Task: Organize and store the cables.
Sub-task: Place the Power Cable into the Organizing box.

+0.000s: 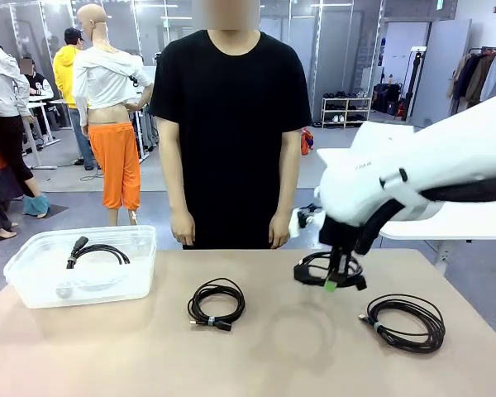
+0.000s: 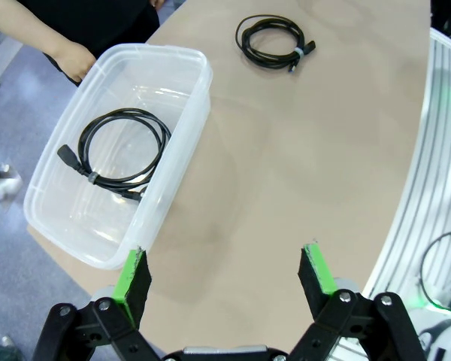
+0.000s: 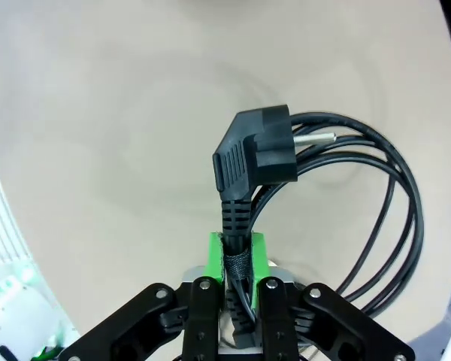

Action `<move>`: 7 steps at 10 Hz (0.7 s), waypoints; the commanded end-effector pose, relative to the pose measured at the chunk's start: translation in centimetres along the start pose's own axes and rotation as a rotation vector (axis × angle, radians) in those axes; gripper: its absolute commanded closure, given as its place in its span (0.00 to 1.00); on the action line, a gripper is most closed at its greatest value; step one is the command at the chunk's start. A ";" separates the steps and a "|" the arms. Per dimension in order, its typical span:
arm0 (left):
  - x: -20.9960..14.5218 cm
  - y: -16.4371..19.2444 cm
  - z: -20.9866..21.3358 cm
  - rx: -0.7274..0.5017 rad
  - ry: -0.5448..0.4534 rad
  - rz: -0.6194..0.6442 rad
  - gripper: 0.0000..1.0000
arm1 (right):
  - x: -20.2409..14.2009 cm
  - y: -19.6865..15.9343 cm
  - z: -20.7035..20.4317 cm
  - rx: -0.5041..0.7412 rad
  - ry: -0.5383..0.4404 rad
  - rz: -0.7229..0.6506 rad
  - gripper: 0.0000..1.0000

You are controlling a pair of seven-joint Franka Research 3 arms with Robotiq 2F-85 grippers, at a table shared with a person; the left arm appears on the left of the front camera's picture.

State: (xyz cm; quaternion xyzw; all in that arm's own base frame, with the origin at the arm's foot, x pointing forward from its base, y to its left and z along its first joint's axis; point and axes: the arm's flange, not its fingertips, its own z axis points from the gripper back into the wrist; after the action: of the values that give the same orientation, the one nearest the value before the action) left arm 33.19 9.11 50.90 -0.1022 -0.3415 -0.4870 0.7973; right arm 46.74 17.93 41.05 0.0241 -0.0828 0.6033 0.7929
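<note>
Right gripper (image 3: 237, 248) clamping a coiled power cable (image 3: 255, 154)

Its pads (image 3: 214, 256) are squeezing shut on the cord just behind the plug, holding it above the table (image 1: 273, 356). Left gripper (image 2: 225, 263) is hanging wide open, gripping nothing, near the clear bin (image 2: 192, 71), where a second cable (image 2: 124, 150) is lying. Middle coil (image 1: 217, 303) and right-side coil (image 1: 405, 321) are resting on the table.

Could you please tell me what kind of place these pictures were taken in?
Most likely a robotics lab in an open indoor hall: a white robot arm works at a table across from a person, and a storage shelf and a rack of hanging coats stand behind.
</note>
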 end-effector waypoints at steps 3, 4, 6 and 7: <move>0.0 0.0 0.0 -0.006 -0.003 -0.012 0.00 | 4.9 8.9 -2.7 -0.073 0.036 0.088 1.00; 0.0 0.0 0.0 -0.006 -0.003 -0.012 0.00 | 5.8 10.7 -3.5 -0.099 0.051 0.122 1.00; 0.0 0.0 0.0 -0.006 -0.003 -0.012 0.00 | 7.0 13.6 -5.6 -0.021 0.022 0.197 1.00; 0.0 0.0 0.0 -0.006 -0.003 -0.012 0.00 | 7.2 14.3 -6.7 0.009 0.012 0.217 1.00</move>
State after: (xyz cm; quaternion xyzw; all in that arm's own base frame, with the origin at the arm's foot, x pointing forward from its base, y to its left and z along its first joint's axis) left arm 33.19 9.11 50.91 -0.1020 -0.3415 -0.4871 0.7973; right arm 35.44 29.54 35.58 0.0000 -0.0683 0.6841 0.7262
